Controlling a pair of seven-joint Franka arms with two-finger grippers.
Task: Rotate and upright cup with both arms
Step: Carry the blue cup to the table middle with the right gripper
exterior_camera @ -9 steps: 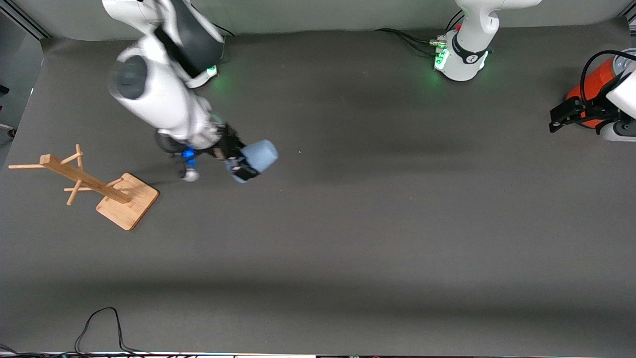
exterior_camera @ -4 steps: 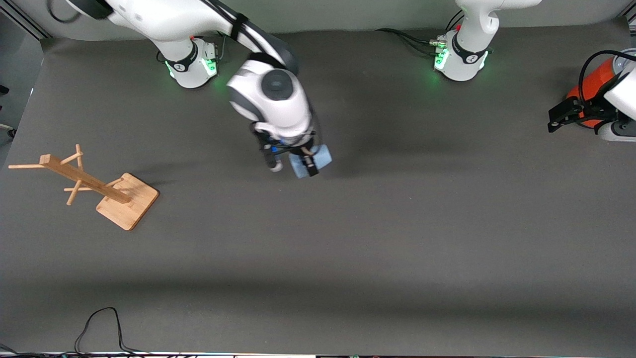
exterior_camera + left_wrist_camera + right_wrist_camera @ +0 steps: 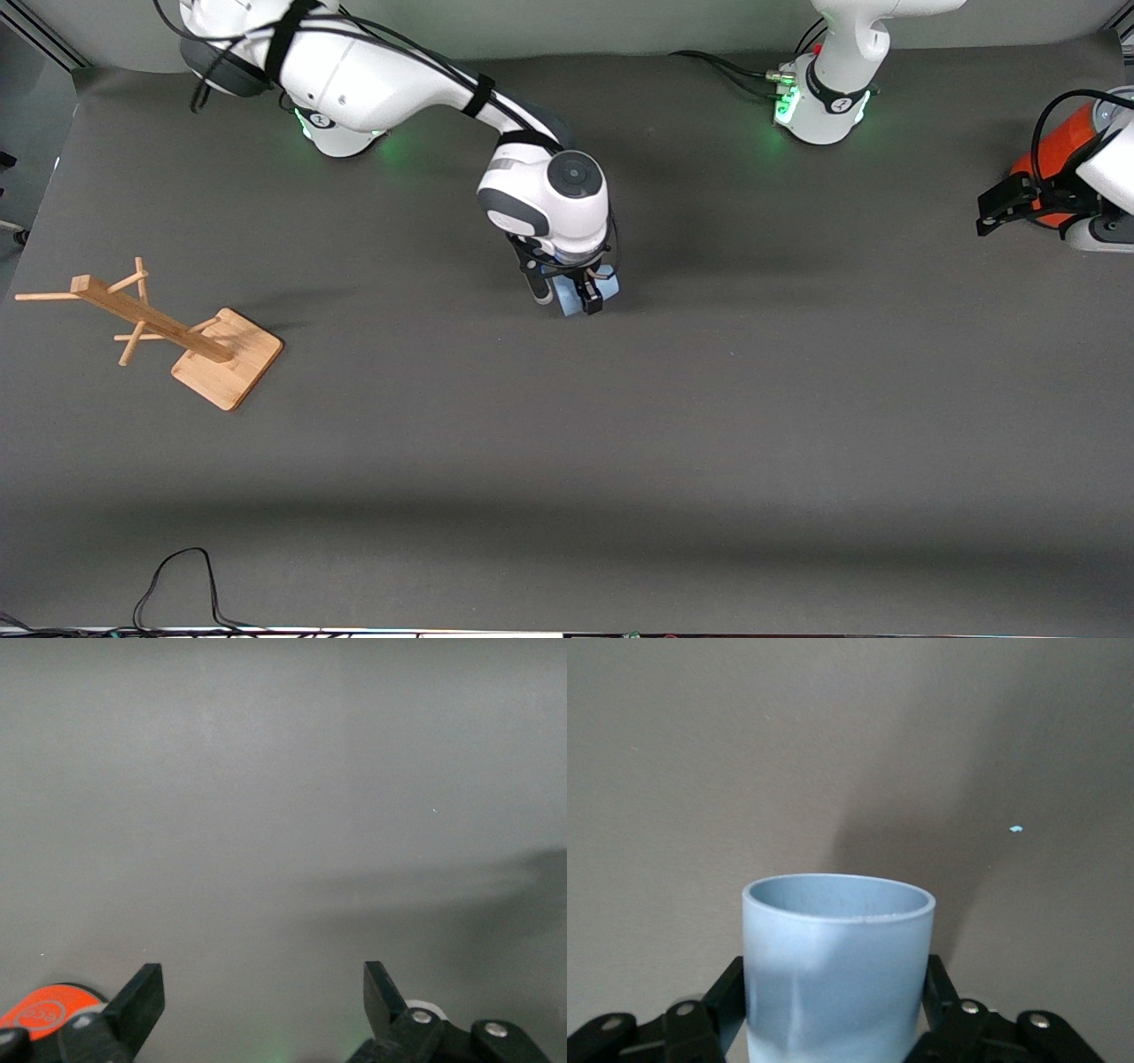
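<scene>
Table: dark grey matte table [image 3: 709, 425] under both arms, a pale wall along the edge where the bases stand.
Right arm: reaches from its base to mid-table; right gripper [image 3: 580, 297] is clamped on the cup's side walls, low over the mat.
Left arm: waits at its own end of the table; left gripper [image 3: 263, 997] stands wide apart with nothing between the fingers.
Wooden rack [image 3: 168, 332]: toward the right arm's end, well apart from the cup.
Orange can [image 3: 1059, 151]: beside the left gripper; contents hidden.
Cup [image 3: 837, 970]: pale blue tumbler, mouth in view of the wrist camera; what shows of the inside looks empty.
Handling: likely light, stiff, smooth plastic, so slippery; the taper favours a grip across the mid-wall.
</scene>
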